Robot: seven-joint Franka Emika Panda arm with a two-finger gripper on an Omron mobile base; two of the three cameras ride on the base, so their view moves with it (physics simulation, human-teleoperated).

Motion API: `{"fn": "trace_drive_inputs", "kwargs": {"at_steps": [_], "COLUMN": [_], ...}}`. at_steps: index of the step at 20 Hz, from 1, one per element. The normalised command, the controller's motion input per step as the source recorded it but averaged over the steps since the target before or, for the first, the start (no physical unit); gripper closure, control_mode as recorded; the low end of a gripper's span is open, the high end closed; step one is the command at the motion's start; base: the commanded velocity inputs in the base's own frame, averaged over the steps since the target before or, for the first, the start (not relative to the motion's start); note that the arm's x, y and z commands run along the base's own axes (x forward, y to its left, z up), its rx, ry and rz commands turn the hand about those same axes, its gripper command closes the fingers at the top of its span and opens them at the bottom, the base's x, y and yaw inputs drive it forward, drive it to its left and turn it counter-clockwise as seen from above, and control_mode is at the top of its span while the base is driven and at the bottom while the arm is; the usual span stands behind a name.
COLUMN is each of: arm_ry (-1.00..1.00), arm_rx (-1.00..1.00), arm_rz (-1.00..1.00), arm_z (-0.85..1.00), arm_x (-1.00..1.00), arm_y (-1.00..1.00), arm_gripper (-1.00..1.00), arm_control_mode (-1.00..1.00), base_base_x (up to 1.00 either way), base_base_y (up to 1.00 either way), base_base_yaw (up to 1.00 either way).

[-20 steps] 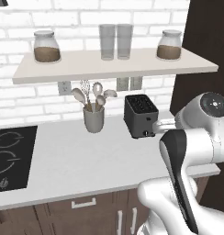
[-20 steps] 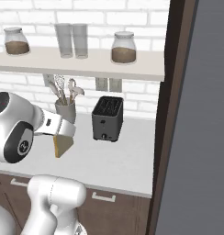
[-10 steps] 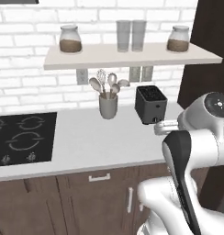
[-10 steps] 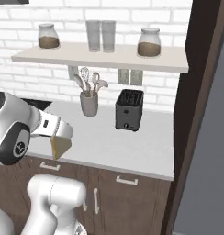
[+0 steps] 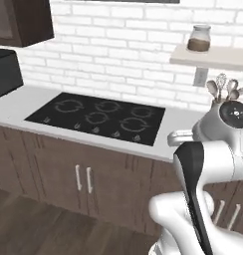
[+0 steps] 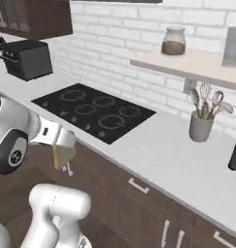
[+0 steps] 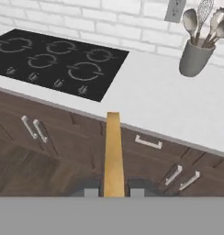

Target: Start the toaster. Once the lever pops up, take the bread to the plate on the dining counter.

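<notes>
I am carrying the bread [image 7: 113, 153] edge-on, pinched between the gripper [image 7: 114, 193] fingertips beside the worktop [image 6: 163, 155] and black hob [image 7: 54, 57], and risking it slipping if the base jolts.

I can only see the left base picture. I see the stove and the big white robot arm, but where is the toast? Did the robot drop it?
Observer: No. In the hand view the bread stands on edge between the two fingertips of the gripper.
Operator: Is it over the counter?
Observer: Not in the right base view: there the bread hangs in front of the dark cabinet fronts, below the worktop edge.
Operator: Where's the toaster?
Observer: A black shape at the right base view's right edge may be it; I cannot tell. The grey utensil pot stands just left of it.
</notes>
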Motion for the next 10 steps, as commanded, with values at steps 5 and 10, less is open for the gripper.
{"fn": "trace_drive_inputs", "kwargs": {"at_steps": [5,10], "arm_ry": [0.0,0.0], "arm_rx": [0.0,0.0], "arm_rz": [0.0,0.0], "arm_z": [0.0,0.0], "arm_x": [0.0,0.0], "arm_y": [0.0,0.0], "arm_gripper": [1.0,1.0], "arm_control_mode": [1.0,1.0], "base_base_x": [-0.02,0.0], "base_base_y": [0.61,0.48], "base_base_yaw": [0.98,0.99]}}
